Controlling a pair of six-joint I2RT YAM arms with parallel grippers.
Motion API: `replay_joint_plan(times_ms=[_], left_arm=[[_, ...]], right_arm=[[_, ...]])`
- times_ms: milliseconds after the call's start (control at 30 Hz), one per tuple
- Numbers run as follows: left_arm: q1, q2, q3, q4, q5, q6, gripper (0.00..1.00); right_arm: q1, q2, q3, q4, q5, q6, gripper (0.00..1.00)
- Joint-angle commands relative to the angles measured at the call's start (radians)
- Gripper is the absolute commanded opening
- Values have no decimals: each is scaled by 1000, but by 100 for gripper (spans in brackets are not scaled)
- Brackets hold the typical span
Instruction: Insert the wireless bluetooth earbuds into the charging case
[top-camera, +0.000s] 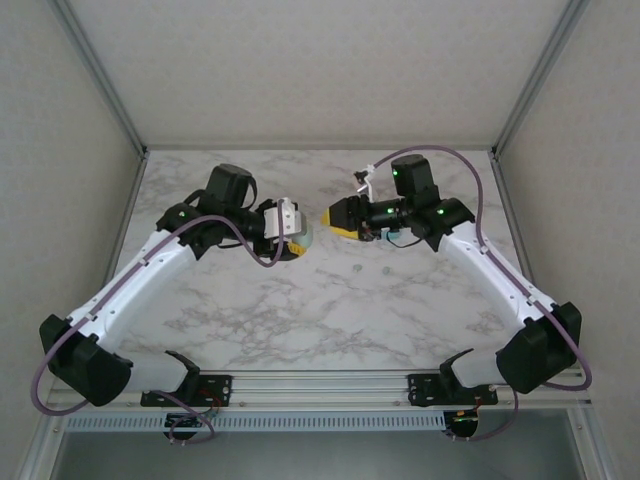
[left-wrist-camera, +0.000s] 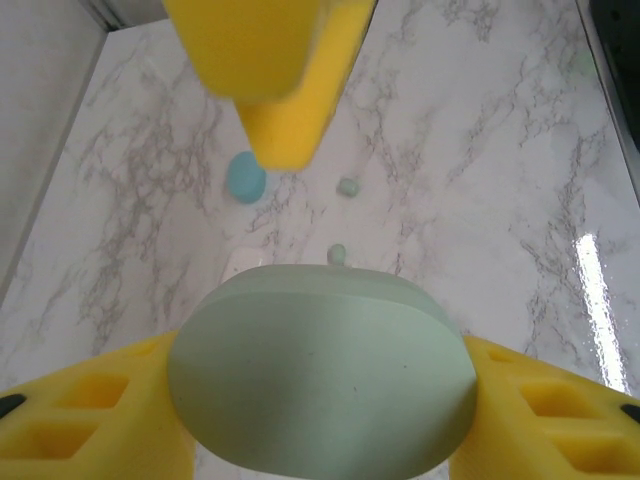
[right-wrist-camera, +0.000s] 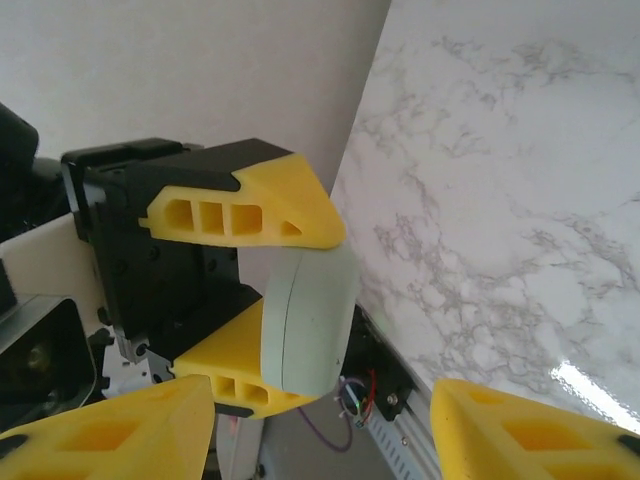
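A closed mint green charging case (left-wrist-camera: 320, 370) sits clamped between my left gripper's (left-wrist-camera: 320, 400) yellow fingers (left-wrist-camera: 90, 420), lifted above the table. In the top view the left gripper (top-camera: 292, 232) and the case (top-camera: 304, 241) hang over the table's middle. Facing them closely from the right is my right gripper (top-camera: 335, 222). In the right wrist view the case (right-wrist-camera: 305, 320) shows edge-on, and my right gripper (right-wrist-camera: 322, 400) is open with nothing between its fingers. Two mint green earbuds (left-wrist-camera: 348, 186) (left-wrist-camera: 337, 254) lie on the marble below.
A light blue rounded piece (left-wrist-camera: 245, 177), bigger than the mint buds, lies on the table (left-wrist-camera: 480, 150) beside them. A faint white piece (left-wrist-camera: 243, 263) lies nearer the case. Side walls (top-camera: 60, 150) and the aluminium frame rail (top-camera: 320, 385) bound the marble top.
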Motion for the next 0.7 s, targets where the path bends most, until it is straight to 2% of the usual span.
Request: replay_joint_plan(times_ms=[0, 433, 667], left_arm=[[-19, 22, 43, -56, 41, 36, 45], [-31, 54, 72, -93, 11, 64, 46], [-37, 74, 82, -103, -3, 68, 47]], right_arm=[[19, 45, 32, -29, -22, -26, 59], [68, 137, 104, -71, -59, -43, 58], [81, 171, 123, -101, -67, -49, 50]])
